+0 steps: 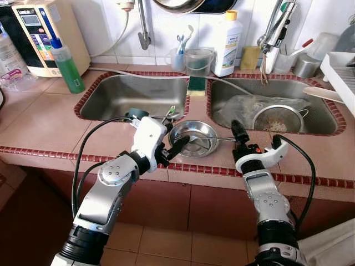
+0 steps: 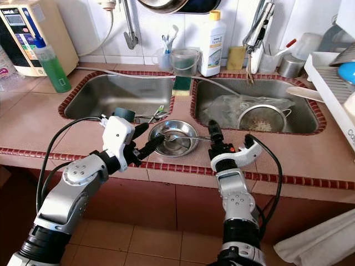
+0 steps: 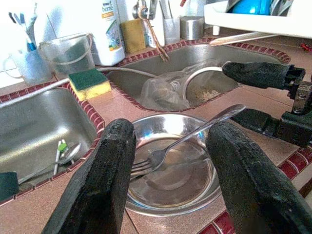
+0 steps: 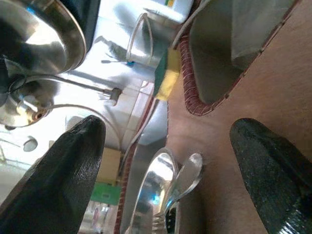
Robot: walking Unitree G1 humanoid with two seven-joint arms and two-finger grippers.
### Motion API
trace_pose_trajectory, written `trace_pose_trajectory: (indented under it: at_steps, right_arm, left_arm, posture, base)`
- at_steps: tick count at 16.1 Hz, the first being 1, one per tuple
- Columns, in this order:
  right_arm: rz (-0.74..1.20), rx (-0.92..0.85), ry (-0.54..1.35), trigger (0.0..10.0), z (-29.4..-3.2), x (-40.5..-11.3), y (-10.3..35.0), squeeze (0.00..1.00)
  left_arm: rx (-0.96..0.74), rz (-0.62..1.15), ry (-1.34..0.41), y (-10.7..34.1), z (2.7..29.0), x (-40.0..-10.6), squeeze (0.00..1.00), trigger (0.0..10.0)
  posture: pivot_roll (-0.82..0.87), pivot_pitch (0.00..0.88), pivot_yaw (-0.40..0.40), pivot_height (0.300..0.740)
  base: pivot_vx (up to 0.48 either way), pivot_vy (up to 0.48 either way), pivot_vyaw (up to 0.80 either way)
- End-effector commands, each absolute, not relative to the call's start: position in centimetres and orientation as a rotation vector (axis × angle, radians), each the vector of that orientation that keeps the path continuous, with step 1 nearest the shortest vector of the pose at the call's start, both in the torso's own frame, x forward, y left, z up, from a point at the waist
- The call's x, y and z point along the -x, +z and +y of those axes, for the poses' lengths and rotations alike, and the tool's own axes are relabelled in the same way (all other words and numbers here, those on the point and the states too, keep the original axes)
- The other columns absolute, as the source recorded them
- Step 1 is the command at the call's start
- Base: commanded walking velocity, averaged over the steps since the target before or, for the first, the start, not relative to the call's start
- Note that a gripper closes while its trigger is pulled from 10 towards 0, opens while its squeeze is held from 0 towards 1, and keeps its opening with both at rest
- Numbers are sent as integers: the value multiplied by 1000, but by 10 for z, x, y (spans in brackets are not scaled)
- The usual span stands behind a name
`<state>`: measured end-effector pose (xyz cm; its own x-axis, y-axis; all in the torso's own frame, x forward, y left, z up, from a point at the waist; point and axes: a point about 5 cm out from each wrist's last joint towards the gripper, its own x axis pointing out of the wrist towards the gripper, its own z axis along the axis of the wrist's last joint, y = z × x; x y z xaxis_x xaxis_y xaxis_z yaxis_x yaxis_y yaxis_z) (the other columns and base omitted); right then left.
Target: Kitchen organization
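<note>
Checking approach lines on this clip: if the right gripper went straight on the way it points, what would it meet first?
Most likely the fork: the right gripper, open, points at its handle end, which sticks out over the bowl rim. Depth is unclear, so it might pass just above it.

Left gripper (image 3: 168, 183): fingers (image 3: 100, 185) spread, flanking the bowl.
Steel bowl (image 3: 170, 187): sat on the counter (image 3: 112, 100).
Fork (image 3: 180, 141): tines inside, handle toward 2 o'clock.

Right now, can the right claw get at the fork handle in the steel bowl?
Probably yes. The right claw is open beside the steel bowl, and the fork handle sticks out over the rim toward it, with nothing between.
</note>
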<state>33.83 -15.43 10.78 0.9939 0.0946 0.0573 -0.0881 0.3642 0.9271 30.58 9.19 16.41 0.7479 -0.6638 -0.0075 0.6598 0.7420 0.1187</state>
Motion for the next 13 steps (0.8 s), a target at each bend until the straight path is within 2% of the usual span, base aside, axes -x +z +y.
trace_pose_trajectory:
  at_steps: [1, 3, 4, 5, 6, 13]
  right_arm:
    - [22, -1190, 148, 10000, -147, -342, 113, 0]
    - [33, -1190, 155, 10000, -146, -343, 113, 0]
    - [41, -1191, 165, 4588, -144, -343, 113, 0]
    - [44, -1194, 168, 4588, -144, -344, 113, 0]
    - [48, -1210, 197, 0, -141, -344, 115, 0]
    - [38, -1224, 200, 0, -142, -342, 115, 0]
  left_arm:
    - [-123, -43, -723, 167, 93, -305, 0, 10000]
    - [-120, -42, -717, 167, 94, -305, 0, 10000]
    - [-119, -42, -716, 167, 93, -305, 0, 10000]
    - [-120, -42, -715, 167, 93, -305, 0, 10000]
    - [-119, -42, -714, 167, 94, -305, 0, 10000]
    - [-116, -42, -712, 167, 93, -305, 0, 10000]
  posture:
    - [-159, 33, 41, 736]
    - [-160, 38, 41, 736]
    - [-160, 37, 40, 736]
    - [-160, 37, 40, 736]
    - [-161, 41, 39, 736]
    - [-163, 44, 41, 736]
  base:
    - [0, 0, 0]
    - [0, 0, 0]
    - [0, 0, 0]
    - [0, 0, 0]
    - [0, 0, 0]
    - [0, 0, 0]
